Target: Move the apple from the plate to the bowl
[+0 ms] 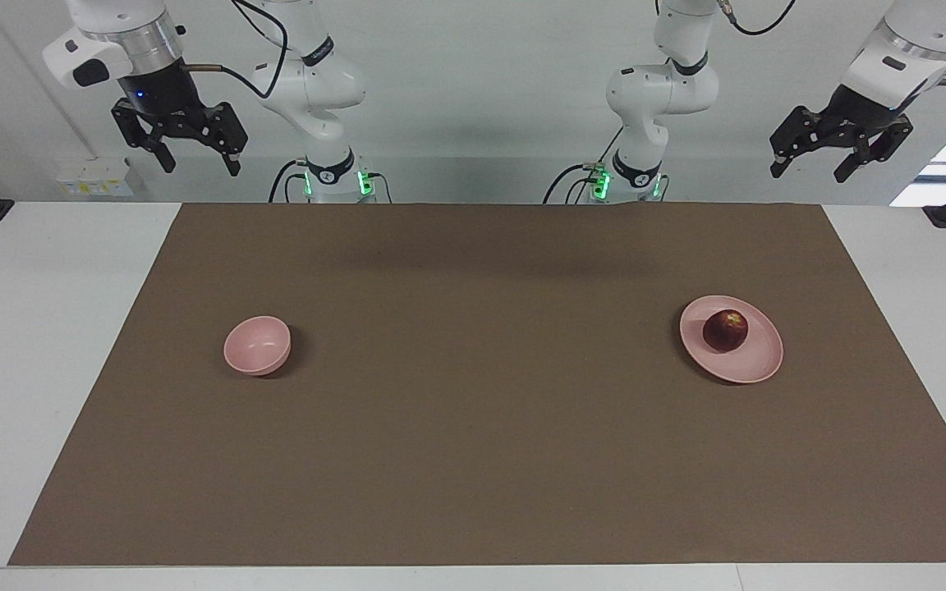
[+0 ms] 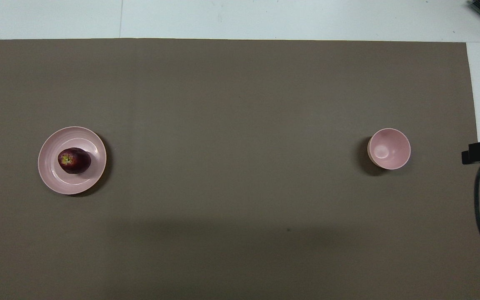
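The apple is seen resting on the pale pink plate, toward the left arm's end of the surface, well apart from the empty pink bowl. It is judged firm, smooth and fairly light, liable to roll, so a hold across its widest girth from above is advised. The left gripper and right gripper are held raised at the robots' edge, jaws spread wide, nothing gripped.

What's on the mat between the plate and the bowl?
Nothing: both views show only bare brown mat between the plate holding the apple and the bowl.
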Motion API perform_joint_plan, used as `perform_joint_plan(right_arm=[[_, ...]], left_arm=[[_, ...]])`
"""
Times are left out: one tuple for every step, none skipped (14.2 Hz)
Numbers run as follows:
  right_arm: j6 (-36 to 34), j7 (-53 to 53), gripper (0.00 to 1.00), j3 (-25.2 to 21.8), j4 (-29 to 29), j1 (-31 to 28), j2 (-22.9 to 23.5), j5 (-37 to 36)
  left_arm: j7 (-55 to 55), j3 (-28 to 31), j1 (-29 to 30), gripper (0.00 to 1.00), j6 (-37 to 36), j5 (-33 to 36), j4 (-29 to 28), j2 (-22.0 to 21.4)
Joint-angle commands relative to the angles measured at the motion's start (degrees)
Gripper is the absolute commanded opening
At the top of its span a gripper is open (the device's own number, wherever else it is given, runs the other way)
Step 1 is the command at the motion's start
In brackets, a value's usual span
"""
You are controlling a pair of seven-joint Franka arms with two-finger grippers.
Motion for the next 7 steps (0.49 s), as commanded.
perform_joint_plan(right_arm=[[0.4, -0.7, 1.0, 0.2, -1.5, -0.7, -1.3, 0.8], [0.4, -0.6, 1.0, 0.2, -1.5, -0.6, -1.3, 0.8], [0.4, -0.6, 1.0, 0.2, -1.5, -0.7, -1.3, 0.8], [0.5, -0.6, 1.0, 0.2, -1.5, -0.7, -1.3, 0.8], [0.5, -0.6, 1.0, 0.2, -1.4, -0.6, -1.3, 0.8], [0.5, -0.6, 1.0, 0.2, -1.5, -0.6, -1.3, 0.7], [0.5, -0.6, 1.0, 0.2, -1.5, -0.7, -1.3, 0.7]], left_arm=[[0.5, -0.5, 1.2, 1.0, 0.9, -0.4, -2.1, -1.7], [0.5, -0.5, 1.2, 1.0, 0.9, -0.4, -2.0, -1.7], [0.7, -0.6, 1.3, 1.0, 0.8, -0.4, -2.0, -1.7], [0.5, -0.5, 1.3, 1.0, 0.2, -0.4, -2.0, -1.7], [0.5, -0.6, 1.3, 1.0, 0.6, -0.4, -2.0, -1.7], [0.2, -0.5, 1.3, 1.0, 0.5, -0.4, -2.2, -1.8], [0.2, -0.5, 1.3, 1.0, 0.5, -0.4, -2.2, -1.8]])
